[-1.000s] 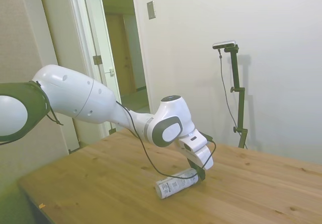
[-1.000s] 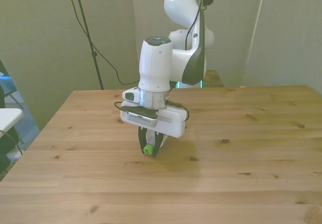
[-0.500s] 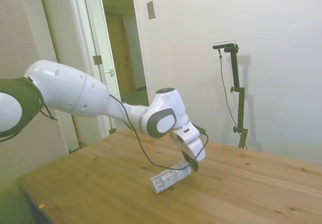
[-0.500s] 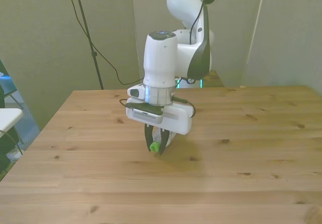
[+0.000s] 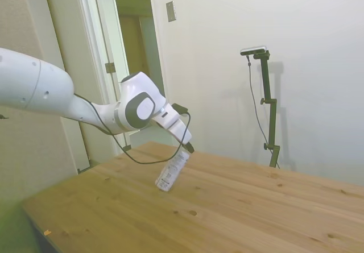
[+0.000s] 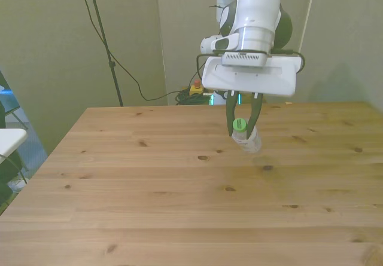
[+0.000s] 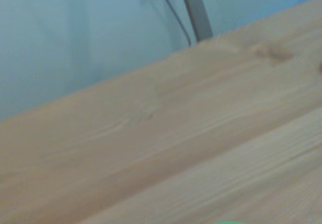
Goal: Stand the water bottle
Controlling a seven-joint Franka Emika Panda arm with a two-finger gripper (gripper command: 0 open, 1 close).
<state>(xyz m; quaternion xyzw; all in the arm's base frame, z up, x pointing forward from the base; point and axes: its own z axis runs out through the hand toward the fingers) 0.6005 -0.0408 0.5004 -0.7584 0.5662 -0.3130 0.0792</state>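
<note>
With the gripper clamped at the green cap of the slim clear plastic water bottle, hanging tilted above the wooden surface mid-frame, you should swing its base fully downward before lowering.
</note>
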